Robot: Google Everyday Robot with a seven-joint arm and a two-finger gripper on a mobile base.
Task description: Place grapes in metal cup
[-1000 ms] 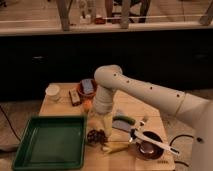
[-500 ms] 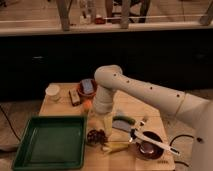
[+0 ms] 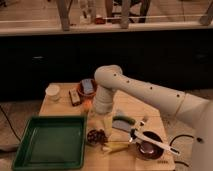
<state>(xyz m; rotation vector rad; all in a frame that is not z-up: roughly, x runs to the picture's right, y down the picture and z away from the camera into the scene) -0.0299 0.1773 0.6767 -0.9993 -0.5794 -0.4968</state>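
The grapes (image 3: 95,136) lie on the wooden table (image 3: 60,107), just beside the right wall of the green tray (image 3: 50,142). The arm (image 3: 145,92) reaches in from the right and bends steeply down, apparently so that the gripper (image 3: 98,126) meets the bunch from above. It hangs directly over the berries; whether it is clenched on them or released cannot be told. The metal cup (image 3: 147,149) stands well apart, near the table's front right corner. A long utensil (image 3: 155,142) seems to lie across it, which may hinder the drop. The orange fruit (image 3: 87,104) sits just beside the forearm.
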